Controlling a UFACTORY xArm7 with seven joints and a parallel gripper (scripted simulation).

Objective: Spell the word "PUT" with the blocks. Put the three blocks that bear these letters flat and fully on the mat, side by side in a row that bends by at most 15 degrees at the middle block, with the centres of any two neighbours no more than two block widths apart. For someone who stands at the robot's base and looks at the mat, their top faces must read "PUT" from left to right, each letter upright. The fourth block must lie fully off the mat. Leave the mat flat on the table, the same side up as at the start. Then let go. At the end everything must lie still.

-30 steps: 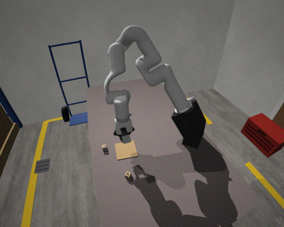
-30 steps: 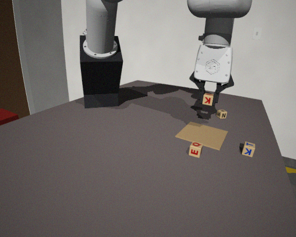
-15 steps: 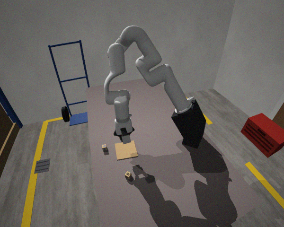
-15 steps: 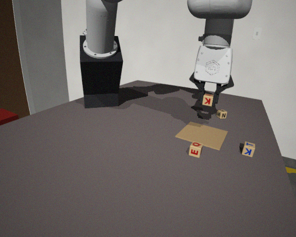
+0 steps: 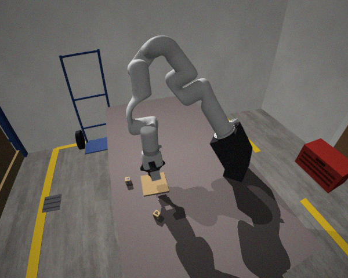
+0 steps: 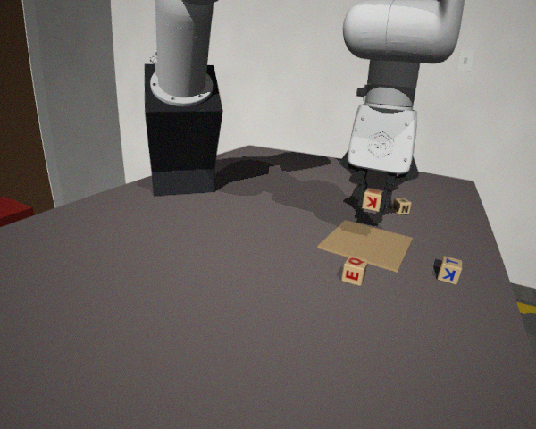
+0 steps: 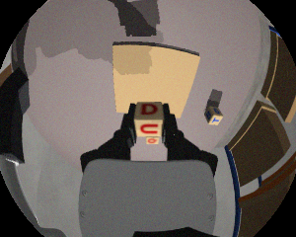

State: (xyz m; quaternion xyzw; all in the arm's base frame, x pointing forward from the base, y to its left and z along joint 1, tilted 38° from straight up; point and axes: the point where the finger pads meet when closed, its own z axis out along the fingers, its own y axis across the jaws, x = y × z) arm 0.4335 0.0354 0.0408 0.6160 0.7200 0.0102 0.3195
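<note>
My gripper (image 6: pixel 374 206) (image 7: pixel 149 112) is shut on the U block (image 6: pixel 371 201) (image 7: pixel 149 128), raised above the table. Red U and D faces show in the wrist view, a K face in the exterior view. The tan mat (image 5: pixel 148 188) (image 6: pixel 383 251) (image 7: pixel 163 89) lies flat. The Q block (image 6: pixel 354 271) (image 7: pixel 152 140) stands beside the mat's edge; a red E is on its side. The T block (image 5: pixel 127 180) (image 6: pixel 449 270) (image 7: pixel 214 117) stands off the mat, blue T up. The N block (image 5: pixel 156 214) (image 6: pixel 402 206) stands off the mat's opposite side. The gripper hides the held block in the top view.
The black robot base (image 5: pixel 232 152) (image 6: pixel 182 147) stands at the table's side. The T block is near the table's long edge. A red box (image 5: pixel 327 164) and a blue hand truck (image 5: pixel 90 97) stand beyond the table. Arm shadows cross the table and part of the mat.
</note>
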